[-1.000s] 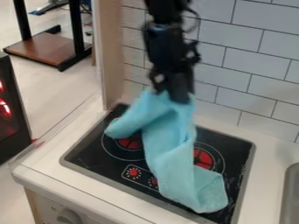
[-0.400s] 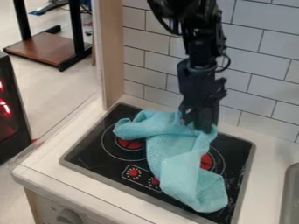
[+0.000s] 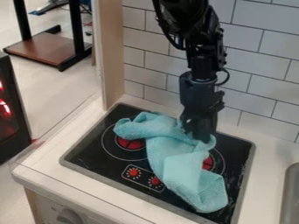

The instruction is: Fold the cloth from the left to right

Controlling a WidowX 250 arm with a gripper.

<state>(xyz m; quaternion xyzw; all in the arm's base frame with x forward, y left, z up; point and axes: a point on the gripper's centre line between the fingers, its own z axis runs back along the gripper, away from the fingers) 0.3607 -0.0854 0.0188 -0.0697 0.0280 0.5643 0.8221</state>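
While my gripper (image 3: pixel 198 134) is hanging down in the camera view, its lower end is meeting the far part of the light-blue cloth (image 3: pixel 175 164). I cannot tell how far open I am, nor whether I am holding fabric or only pressing on it. The cloth is lying rumpled on the black stovetop (image 3: pixel 93 151), running from beside the left burner (image 3: pixel 130 143) down toward the front right corner and partly covering the right burner (image 3: pixel 208 162). One rounded lobe is pointing left, and a broader flap is spreading at the near right end.

I am judging that I am at the laying-down step of the fold, with the upper part being set toward the right. That left lobe is sticking out from the rest, so the fold is looking loose and incomplete to me. If I am gripping fabric, the next move is calling for a gentle release and a straight lift, since a snagged edge could be dragging the fold open. Afterward, the left lobe is probably needing its own pass rightward.
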